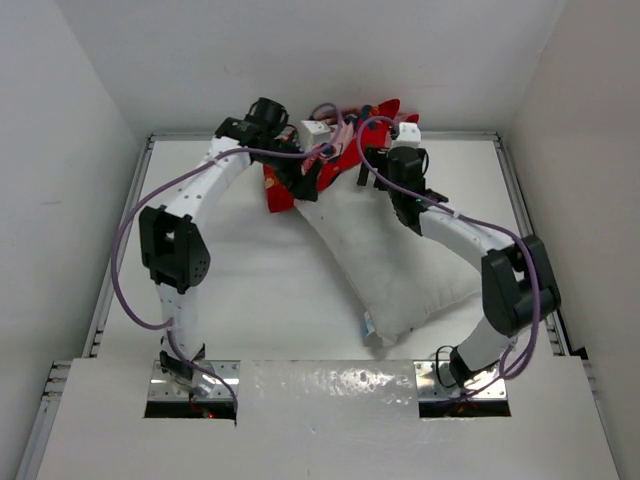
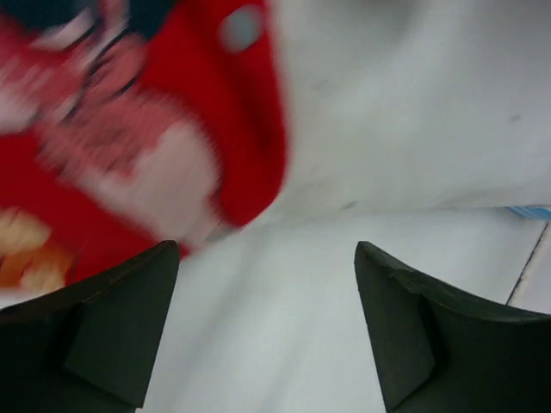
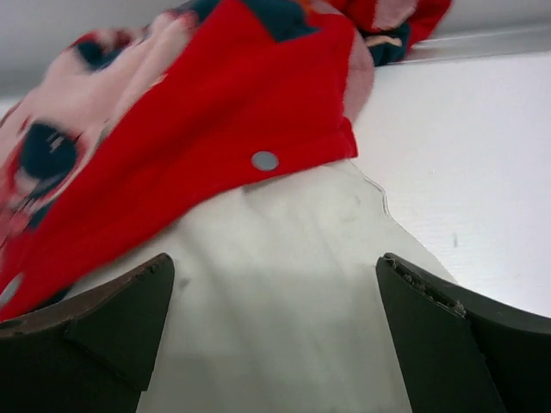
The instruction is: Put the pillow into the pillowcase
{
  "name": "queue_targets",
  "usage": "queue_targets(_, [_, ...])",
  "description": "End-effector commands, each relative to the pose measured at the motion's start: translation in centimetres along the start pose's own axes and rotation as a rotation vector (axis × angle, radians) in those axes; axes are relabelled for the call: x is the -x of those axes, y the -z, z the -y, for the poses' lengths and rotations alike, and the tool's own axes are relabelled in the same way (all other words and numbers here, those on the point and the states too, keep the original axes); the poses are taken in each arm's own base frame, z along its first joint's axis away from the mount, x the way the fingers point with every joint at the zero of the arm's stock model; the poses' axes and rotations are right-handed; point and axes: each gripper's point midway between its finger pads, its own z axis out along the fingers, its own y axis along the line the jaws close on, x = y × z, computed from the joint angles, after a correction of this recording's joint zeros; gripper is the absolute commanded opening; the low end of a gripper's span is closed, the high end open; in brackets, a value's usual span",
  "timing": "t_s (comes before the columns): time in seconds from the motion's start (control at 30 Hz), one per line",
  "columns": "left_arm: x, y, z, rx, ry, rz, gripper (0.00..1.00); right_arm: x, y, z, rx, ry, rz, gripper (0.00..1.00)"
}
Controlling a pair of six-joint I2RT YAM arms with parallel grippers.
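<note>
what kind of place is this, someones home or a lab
Probably a robot lab work cell, not a home: plain white walls box in a white table, and the left arm and right arm are bolted at its near edge, working on a pillow and pillowcase.

Bright overhead light is washing the table (image 1: 270, 290), with soft shadows pooling beside the pillow (image 1: 400, 270); motion blur is smearing the pillowcase (image 2: 129, 129) in the left wrist view, while the right wrist view is rendering it sharper.

White-shelled left arm (image 1: 205, 190) and right arm (image 1: 465, 232), black joint housings, looping purple cables (image 1: 122, 262), dark wedge-shaped gripper fingers (image 2: 112, 335)
</note>
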Motion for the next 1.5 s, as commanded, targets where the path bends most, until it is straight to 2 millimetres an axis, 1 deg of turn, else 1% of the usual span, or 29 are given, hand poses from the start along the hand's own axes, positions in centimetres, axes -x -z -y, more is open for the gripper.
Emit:
queue_targets(0.0, [0.8,7.4,-4.8,0.262,0.111,0.139,0.79,5.5,4.6,-3.4,0.242,0.29,0.035,0.97])
queue_targets(0.03, [-0.1,8.1,-6.0,0.312,0.147,0.144,0.15,5.8,5.4,-4.0,0.297,0.336,0.029,0.81])
queue_targets(0.07, [-1.0,9.5,-7.3,0.364,0.188,0.166,0.0,4.9,6.4,-4.4,0.331,0.38,-0.016,0.46])
queue_targets(0.1, [-2.5,8.6,-8.1,0.374,0.236,0.164,0.0,5.6,7.3,-4.8,0.333,0.394,-0.002,0.0])
queue_targets(0.17, [-4.1,7.5,-8.8,0.365,0.265,0.15,0.0,4.4,8.8,-6.3,0.348,0.468,-0.02,0.0])
queue_targets(0.2, [-5.1,6.4,-9.3,0.362,0.28,0.134,0.03,4.1,9.4,-6.8,0.36,0.559,-0.008,0.37])
queue_targets(0.23, [-5.7,5.9,-9.9,0.371,0.296,0.121,0.44,2.7,10.2,-8.1,0.368,0.612,-0.019,0.72])
queue_targets(0.27, [-6.7,4.4,-11.0,0.37,0.325,0.104,0.64,1.7,10.5,-8.5,0.375,0.653,-0.036,0.96])
queue_targets(0.3, [-7.1,3.7,-11.6,0.371,0.344,0.096,0.88,1.0,10.7,-8.9,0.381,0.674,-0.051,0.99])
queue_targets(0.33, [-8.3,2.2,-12.5,0.361,0.375,0.068,0.92,-1.0,10.9,-9.5,0.388,0.72,-0.095,0.99])
queue_targets(0.4, [-7.9,1.4,-13.6,0.358,0.39,0.08,1.0,-2.4,11.1,-10.0,0.384,0.775,-0.125,0.99])
queue_targets(0.43, [-7.9,0.9,-14.1,0.361,0.399,0.085,1.0,-4.3,11.3,-10.7,0.4,0.815,-0.166,0.99])
queue_targets(0.57, [-9.6,-2.3,-16.7,0.366,0.477,0.062,0.99,-8.7,11.0,-10.1,0.367,0.909,-0.275,0.99])
queue_targets(0.67, [-11.1,-4.0,-17.9,0.37,0.518,0.041,0.86,-11.9,10.0,-8.3,0.287,0.96,-0.351,0.99])
queue_targets(0.73, [-11.0,-5.0,-17.8,0.317,0.52,0.063,0.63,-14.4,9.0,-7.0,0.241,1.013,-0.413,0.99])
queue_targets(0.77, [-10.6,-5.4,-17.4,0.276,0.52,0.082,0.36,-14.6,8.5,-7.3,0.228,1.016,-0.425,0.99])
queue_targets(0.8, [-10.5,-5.6,-17.3,0.255,0.524,0.089,0.2,-15.3,8.2,-6.7,0.203,1.035,-0.467,0.99])
queue_targets(0.83, [-9.9,-5.5,-17.1,0.238,0.53,0.107,0.0,-16.9,7.3,-6.3,0.181,1.051,-0.519,0.89])
queue_targets(0.87, [-9.3,-5.6,-16.3,0.18,0.527,0.13,0.0,-16.4,6.5,-7.5,0.194,1.031,-0.519,0.72])
queue_targets(0.9, [-8.8,-5.3,-15.6,0.15,0.519,0.149,0.0,-16.9,6.0,-6.8,0.174,1.009,-0.56,0.5])
queue_targets(0.93, [-8.3,-5.1,-15.0,0.12,0.501,0.164,0.0,-18.0,5.3,-6.8,0.178,1.01,-0.601,0.01])
queue_targets(1.03, [-6.9,-3.5,-12.7,0.053,0.443,0.211,0.0,-15.9,3.8,-9.6,0.243,0.898,-0.595,0.0])
queue_targets(1.13, [-5.7,-1.4,-10.0,0.0,0.371,0.238,0.0,-10.0,2.7,-13.5,0.299,0.715,-0.43,0.0])
queue_targets(1.17, [-5.4,-0.2,-8.9,-0.01,0.333,0.24,0.0,-5.3,2.7,-15.0,0.31,0.591,-0.29,0.0])
queue_targets(1.2, [-5.2,0.2,-8.2,-0.028,0.314,0.243,0.0,-2.6,2.8,-15.6,0.314,0.514,-0.209,0.0])
queue_targets(1.23, [-4.9,0.8,-7.5,-0.045,0.296,0.248,0.0,-1.6,3.1,-15.3,0.314,0.454,-0.165,0.0])
queue_targets(1.27, [-4.6,1.3,-7.0,-0.053,0.28,0.249,0.0,2.8,4.0,-15.1,0.317,0.357,-0.055,0.0])
queue_targets(1.4, [-2.4,4.5,-4.5,-0.084,0.184,0.275,0.0,12.4,5.8,-14.3,0.281,0.098,0.266,0.0])
queue_targets(1.47, [-1.3,5.5,-3.6,-0.105,0.156,0.302,0.0,14.3,6.4,-13.7,0.247,0.067,0.333,0.0])
